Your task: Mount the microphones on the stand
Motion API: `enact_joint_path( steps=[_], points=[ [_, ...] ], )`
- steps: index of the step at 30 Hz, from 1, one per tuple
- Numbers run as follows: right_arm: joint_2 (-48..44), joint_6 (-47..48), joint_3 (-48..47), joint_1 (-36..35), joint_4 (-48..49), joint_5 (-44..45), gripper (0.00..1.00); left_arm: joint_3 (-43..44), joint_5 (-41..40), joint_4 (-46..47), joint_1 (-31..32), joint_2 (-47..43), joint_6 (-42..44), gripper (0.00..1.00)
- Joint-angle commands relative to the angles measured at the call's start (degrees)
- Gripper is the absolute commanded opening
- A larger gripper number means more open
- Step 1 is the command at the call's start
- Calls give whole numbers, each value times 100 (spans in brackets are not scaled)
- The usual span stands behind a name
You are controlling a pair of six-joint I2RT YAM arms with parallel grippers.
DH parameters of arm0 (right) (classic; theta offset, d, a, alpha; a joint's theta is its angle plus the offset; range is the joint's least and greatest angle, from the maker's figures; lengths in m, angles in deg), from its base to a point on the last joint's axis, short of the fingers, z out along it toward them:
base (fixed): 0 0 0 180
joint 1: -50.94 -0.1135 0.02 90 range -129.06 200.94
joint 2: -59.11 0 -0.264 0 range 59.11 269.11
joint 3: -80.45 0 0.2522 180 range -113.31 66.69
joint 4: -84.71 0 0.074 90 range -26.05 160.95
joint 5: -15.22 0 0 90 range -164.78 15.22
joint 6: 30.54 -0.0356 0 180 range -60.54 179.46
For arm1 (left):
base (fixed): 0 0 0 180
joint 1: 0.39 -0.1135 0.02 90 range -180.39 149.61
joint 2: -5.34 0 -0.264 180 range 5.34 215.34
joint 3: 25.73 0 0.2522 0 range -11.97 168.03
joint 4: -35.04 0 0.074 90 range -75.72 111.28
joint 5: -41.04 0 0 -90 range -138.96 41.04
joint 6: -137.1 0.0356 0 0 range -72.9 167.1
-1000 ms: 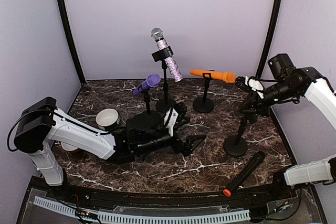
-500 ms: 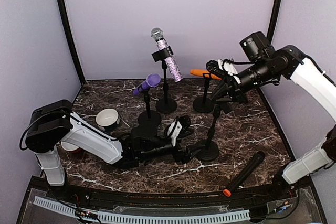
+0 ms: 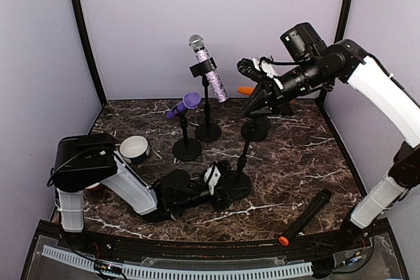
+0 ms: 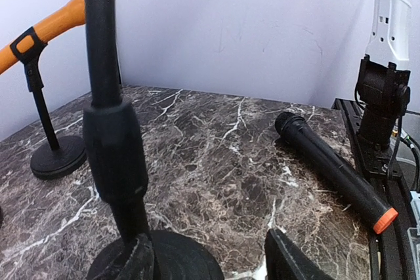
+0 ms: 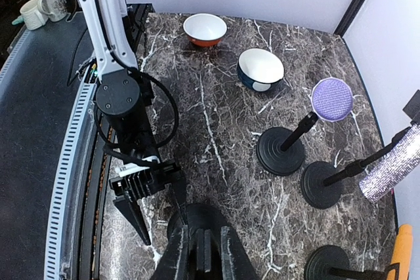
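Though any print on the kit is too small to read, claw states are clear. R gripper (image 5: 200,254): fingers pressed together on the top of the empty stand (image 4: 111,149), a thin black pole w/ thicker matte sleeve and round flat base, near table centre. L gripper (image 4: 207,263): a little above the table, jaws part spread either side of that base. One finger (image 4: 134,260) is well above the base; the other is apart from it. Black mic w/ orange end (image 3: 305,216): smooth stick, lies flat on table (image 3: 315,155) near front-right edge, unclipped. Glittery lilac mic (image 3: 210,73), silver mesh head, sits tilted in clip of tallest stand (image 3: 207,113) at rear. Purple mic (image 3: 184,104), round mesh head, in clip of short stand (image 3: 186,142). Orange mic (image 4: 46,31) in clip of further stand (image 4: 58,157), mostly hidden behind R arm in top view. Table surf.: dark marble pattern, white veins. White bowl w/ dark outside (image 3: 134,147) beside L arm.
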Motion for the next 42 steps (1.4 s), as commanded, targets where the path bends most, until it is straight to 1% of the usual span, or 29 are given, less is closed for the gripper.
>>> enact_joint_path(
  steps=[1, 4, 5, 6, 9, 10, 16, 22, 25, 29, 31, 32, 35, 36, 38, 39, 40, 42],
  points=[
    [-42, -192, -351, -36, 218, -441, 0, 3, -452, 771, -23, 278, 104, 57],
    [-110, -262, -286, -36, 249, -502, 0, -12, -760, 844, -51, 383, 94, 45],
    [-145, -280, -254, -36, 271, -501, 0, -43, -826, 906, -56, 389, 113, 43],
    [-174, -289, -200, -36, 276, -505, 0, -84, -884, 968, -63, 382, 124, 44],
    [-271, -325, -76, -36, 292, -548, 0, -149, -1039, 1109, -55, 381, 113, 54],
    [-305, -329, -39, -39, 296, -574, 0, -133, -1044, 1059, -61, 387, 130, 54],
    [-385, -384, 2, -36, 324, -672, 0, 186, -742, 760, -126, 537, 75, 51],
    [-363, -451, -31, -36, 340, -757, 0, 336, -580, 675, -134, 618, 33, 44],
    [-359, -470, 44, -36, 392, -758, 0, 349, -465, 711, -139, 594, 30, 37],
    [-413, -599, 263, -9, 632, -645, 0, 422, -180, 399, -134, 471, -28, 21],
    [-420, -719, 421, 135, 882, -522, 0, 365, -43, 323, -136, 356, -258, 14],
    [-420, -881, 512, 254, 1155, -462, 0, 301, 40, 321, -134, 291, -382, 11],
    [-348, -1446, 825, 725, 1738, -592, 1, 57, 212, 232, -136, 16, -960, 5],
    [-294, -1549, 871, 864, 1812, -671, 9, 0, 246, 137, -134, -67, -1166, 4],
    [-144, -1704, 831, 1087, 1797, -792, 38, -100, 320, -32, -134, -247, -1541, 2],
    [-80, -1744, 760, 1194, 1737, -863, 50, -140, 348, -118, -138, -331, -1719, 1],
    [-36, -1789, 696, 1303, 1668, -896, 58, -169, 366, -223, -141, -419, -1929, 0],
    [-145, -2006, 730, 1634, 1726, -996, 69, -167, 417, -525, -143, -581, -2338, 0]
  ],
)
